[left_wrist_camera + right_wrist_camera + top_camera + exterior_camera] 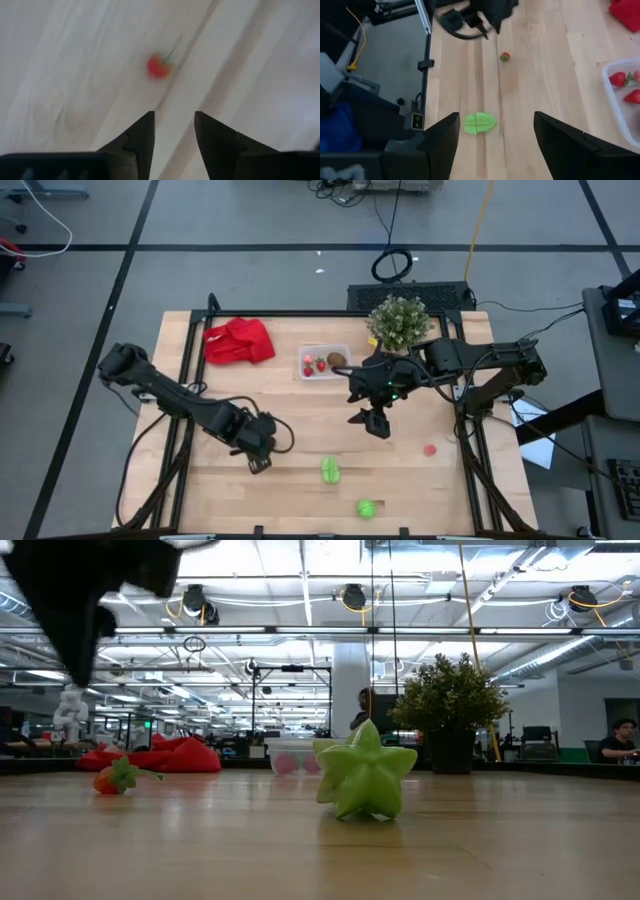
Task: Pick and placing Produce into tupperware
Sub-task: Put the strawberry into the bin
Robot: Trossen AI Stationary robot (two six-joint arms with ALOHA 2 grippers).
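**Clerk:** Surface?

**Arm:** One light wooden table (pixel 230 505). Grey floor with dark lines around it.

**Clerk:** Produce?

**Arm:** Red strawberries (pixel 618 79) and a brown oval (pixel 337 360), inside the tupperware (pixel 325 348) at the far edge. Loose on the wood: a green piece (pixel 330 470), a green star (pixel 365 780), a red piece (pixel 430 449), and a small strawberry (pixel 159 66) just ahead of my left gripper (pixel 174 117).

**Clerk:** Grippers?

**Arm:** Left: fingers partly apart, nothing between them. Right gripper (pixel 496 116): spread wide, empty, above mid-table.

**Clerk:** Other items?

**Arm:** A red cloth (pixel 238 340) and a potted plant (pixel 398 320) flank the tupperware.

**Clerk:** Room?

**Arm:** A large hall with ceiling lamps, and a seated person (pixel 622 740) at the far side.
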